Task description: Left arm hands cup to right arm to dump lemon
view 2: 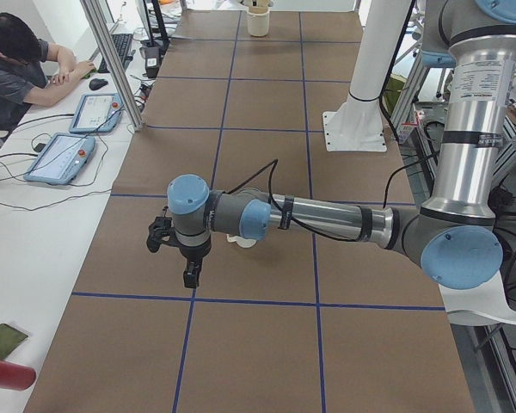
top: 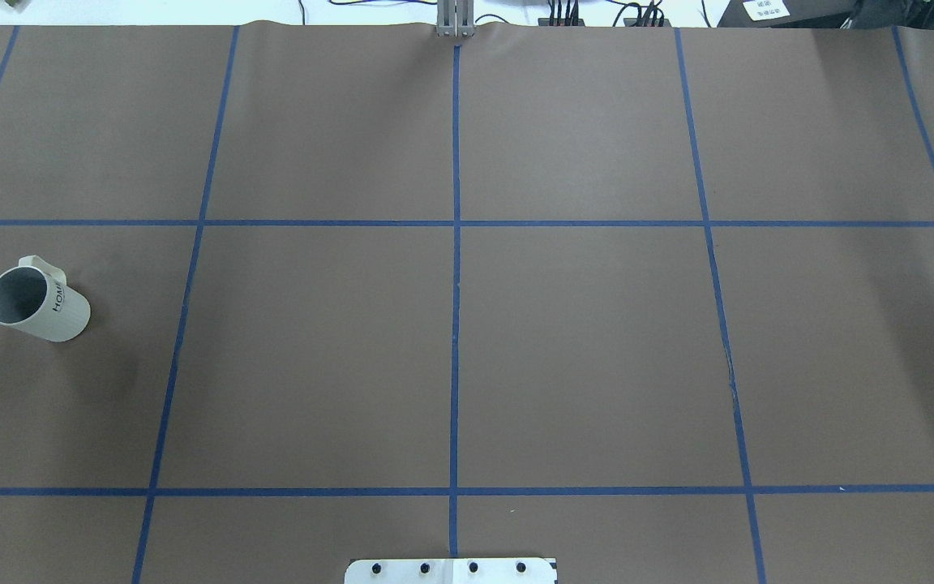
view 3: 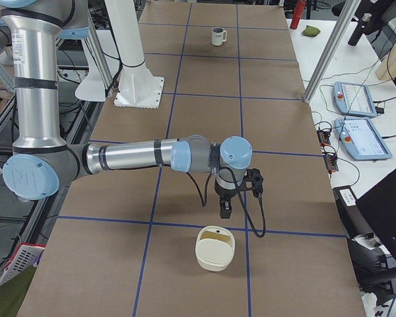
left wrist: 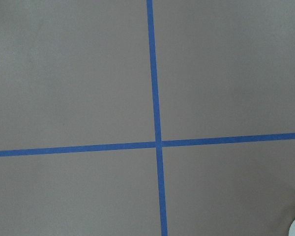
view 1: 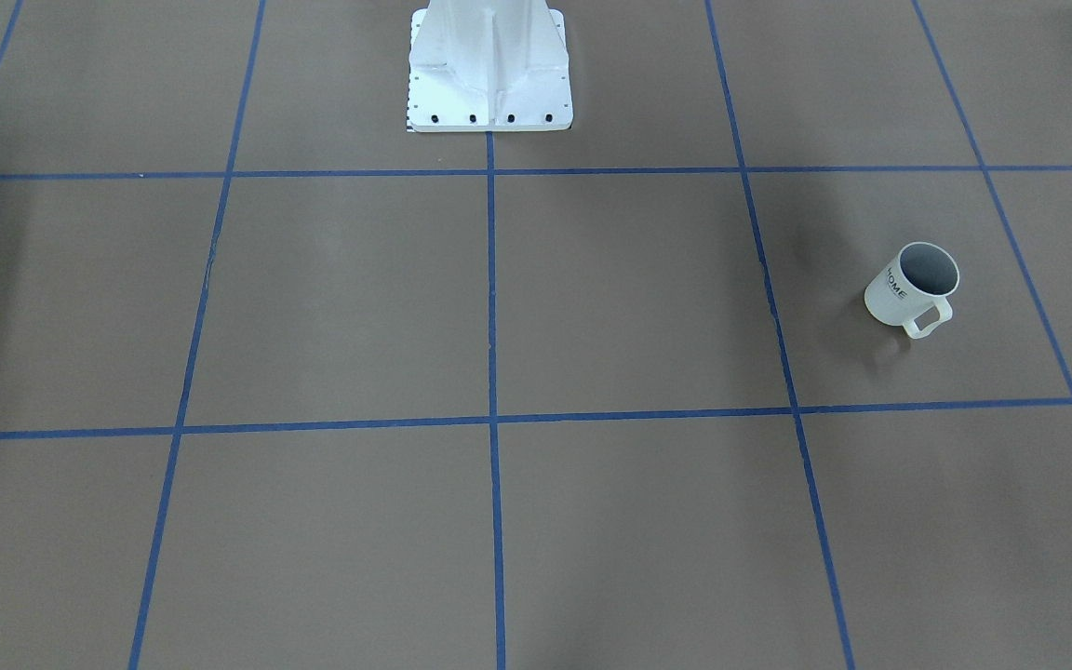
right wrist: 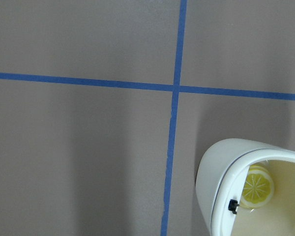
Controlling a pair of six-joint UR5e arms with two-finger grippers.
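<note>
Cup on counter, unheld, seemingly empty; lemon lies in white tub. Left claw, right claw: spread or pressed, cannot tell. Dump looks done; next: claws pull clear.

Open table surface spans the middle squares. Obstacles:
- the cup, upright at the left end;
- the pedestal, centred on the robot's edge;
- the bin at the right end, just beside the right gripper;
- a post, standing at the far edge.
</note>
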